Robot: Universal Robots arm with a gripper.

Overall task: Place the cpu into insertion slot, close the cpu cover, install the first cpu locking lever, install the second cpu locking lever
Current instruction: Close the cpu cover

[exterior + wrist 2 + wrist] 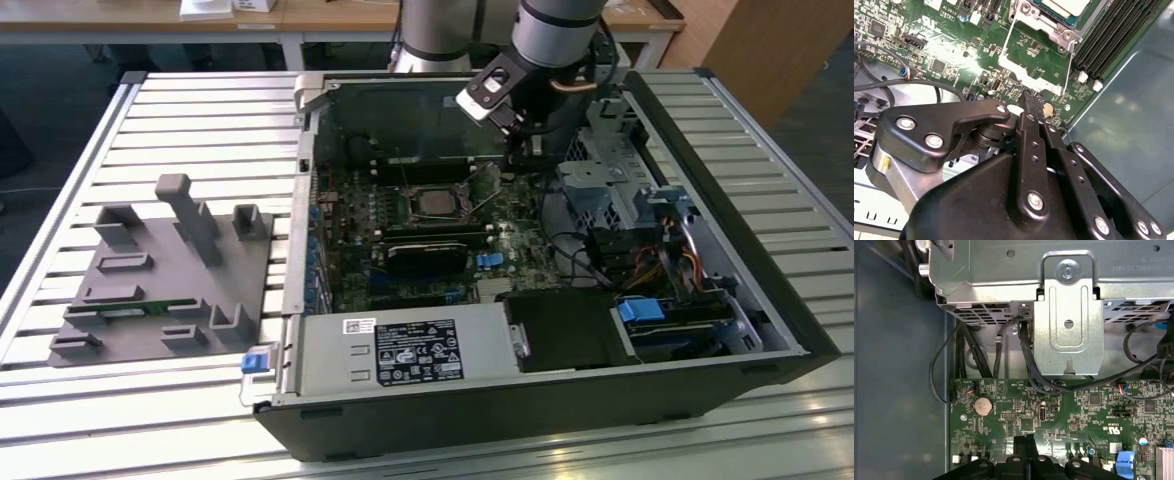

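The cpu (pixel 430 205) is a small silvery-grey square lying in the insertion slot (pixel 430 190) on the motherboard inside the open computer case; in the second wrist view the cpu (pixel 1064 6) is at the picture's edge. The cpu cover (pixel 1026 75), a thin silvery frame, stands swung open away from the slot, with green board showing through its window. My gripper (pixel 513 155) hangs to the exterior view's right of the slot. Its black fingers (pixel 1030 107) are shut together, tips right at the cover's free edge. I cannot tell if they pinch it. The gripper (pixel 1026 450) also points at the board.
A metal drive cage (pixel 1069 315) with black cables (pixel 1024 360) stands beside the board. Black memory slots (pixel 1114 30) run beside the socket. A grey fixture block (pixel 167 270) sits on the slatted table at the exterior view's left. The power supply (pixel 400 350) fills the case's near side.
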